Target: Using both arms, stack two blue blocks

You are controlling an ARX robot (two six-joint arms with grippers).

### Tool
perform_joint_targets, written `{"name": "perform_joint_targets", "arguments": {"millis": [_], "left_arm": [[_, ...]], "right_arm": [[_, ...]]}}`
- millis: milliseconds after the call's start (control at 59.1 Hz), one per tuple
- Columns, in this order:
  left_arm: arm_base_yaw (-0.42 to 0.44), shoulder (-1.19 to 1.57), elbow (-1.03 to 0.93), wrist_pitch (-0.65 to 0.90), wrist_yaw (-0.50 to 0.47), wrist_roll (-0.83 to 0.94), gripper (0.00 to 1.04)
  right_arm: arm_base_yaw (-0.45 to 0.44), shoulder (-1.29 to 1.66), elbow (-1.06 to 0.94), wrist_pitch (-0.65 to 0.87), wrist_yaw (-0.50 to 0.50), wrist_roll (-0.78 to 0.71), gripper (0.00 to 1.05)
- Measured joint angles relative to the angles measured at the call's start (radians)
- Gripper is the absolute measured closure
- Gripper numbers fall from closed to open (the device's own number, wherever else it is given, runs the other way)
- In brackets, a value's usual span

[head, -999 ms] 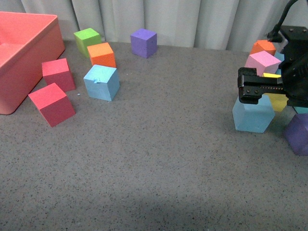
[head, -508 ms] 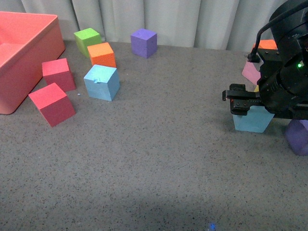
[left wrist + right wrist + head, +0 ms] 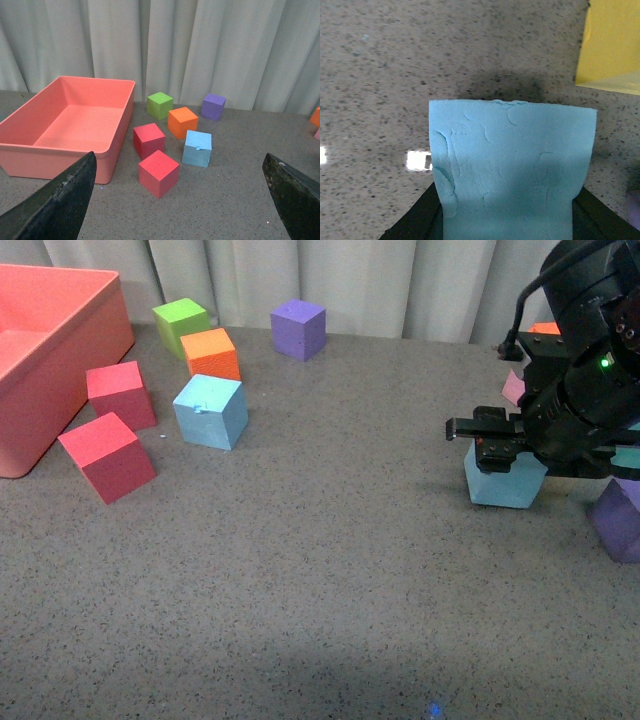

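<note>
Pale curtains (image 3: 400, 280) hang behind a grey speckled counter (image 3: 320, 590). At the far left stands a coral bin (image 3: 60, 300). Just right of it lie a near red cube (image 3: 107, 455), a far red cube (image 3: 120, 392), a green cube (image 3: 180, 320) and an orange cube (image 3: 211, 352), with a purple cube (image 3: 299, 327) further right by the curtains. One blue block (image 3: 210, 411), with a small nick on its top edge, sits on the counter just nearer than the orange cube and right of the red ones, well apart from both arms. The second blue block (image 3: 503, 478) is at the right, clamped in the right pincer (image 3: 495, 440), whose fingers (image 3: 415, 220) press two opposite sides of it; whether its underside rests on the counter I cannot tell. A yellow cube (image 3: 612, 45) lies near it. A pink cube (image 3: 513, 388) and a second orange cube (image 3: 546, 328) peep out beyond the arm, and a second purple cube (image 3: 618, 520) sits at the right edge. The left pincer (image 3: 178, 195) is spread wide with nothing between its fingers (image 3: 55, 200), facing the bin and the left cluster.
</note>
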Motion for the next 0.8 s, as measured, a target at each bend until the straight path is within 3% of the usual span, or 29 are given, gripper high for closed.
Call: {"name": "perform_joint_targets", "arguments": {"millis": [406, 796], "left_arm": [[0.0, 0.0, 0.0, 0.0, 0.0, 0.0, 0.07], [0.0, 0.0, 0.0, 0.0, 0.0, 0.0, 0.07]], "right_arm": [[0.145, 0.095, 0.221, -0.076, -0.001, 0.057, 0.61], [0.227, 0.256, 0.453, -0.168, 0.015, 0.126, 0.62]]}}
